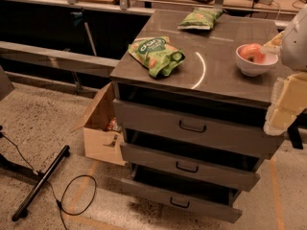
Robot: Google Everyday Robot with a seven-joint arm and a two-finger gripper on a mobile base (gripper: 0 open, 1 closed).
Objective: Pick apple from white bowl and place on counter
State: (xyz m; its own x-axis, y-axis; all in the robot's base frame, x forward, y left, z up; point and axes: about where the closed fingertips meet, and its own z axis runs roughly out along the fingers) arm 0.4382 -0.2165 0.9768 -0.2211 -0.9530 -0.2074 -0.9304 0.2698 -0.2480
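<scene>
The reddish-orange apple [252,52] lies in the white bowl [253,66], which stands at the right side of the dark glossy counter [216,75]. My gripper [271,45] comes in from the right edge of the camera view and appears at the bowl's right rim, but is well above the apple. It does not touch the apple. The rest of my arm [290,97] is pale and bulky and hangs along the counter's right edge, hiding that corner.
A green snack bag [155,55] lies at the counter's left front and another [199,18] at the back. Three handled drawers [192,126] stand partly open below. A cardboard box [101,128] sits on the floor at the left, with cables and a black bar [41,183].
</scene>
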